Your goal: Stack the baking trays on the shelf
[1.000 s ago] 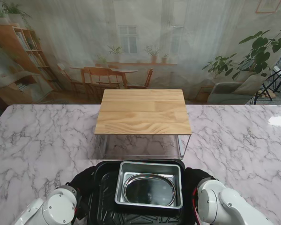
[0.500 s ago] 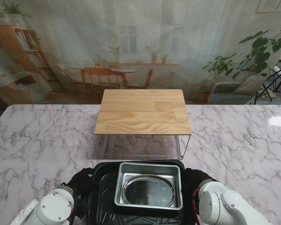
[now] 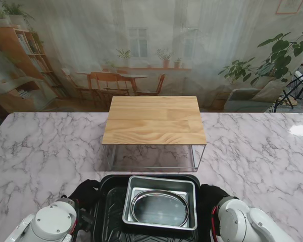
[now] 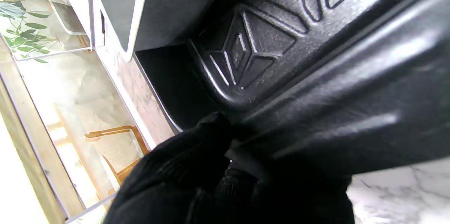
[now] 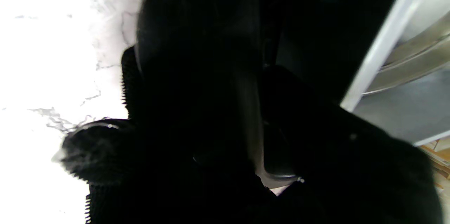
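Note:
A black baking tray (image 3: 110, 212) with a patterned floor is right in front of me, near the table's front edge. Inside it rests a silver rectangular tray (image 3: 161, 187), and in that an oval steel dish (image 3: 159, 209). My left hand (image 3: 85, 194), in a black glove, is closed on the black tray's left rim (image 4: 316, 87). My right hand (image 3: 212, 196) grips its right rim (image 5: 251, 111). The wooden shelf (image 3: 154, 120) on thin metal legs stands just beyond the trays.
The marble table (image 3: 40, 151) stretches to both sides of the shelf. Under the shelf top is an open gap between its metal legs (image 3: 201, 157). Behind the table hangs a printed backdrop of a room.
The stack of trays has come slightly nearer to me and looks a little raised, with both hands still on the black tray's rims. Both forearms have drawn back.

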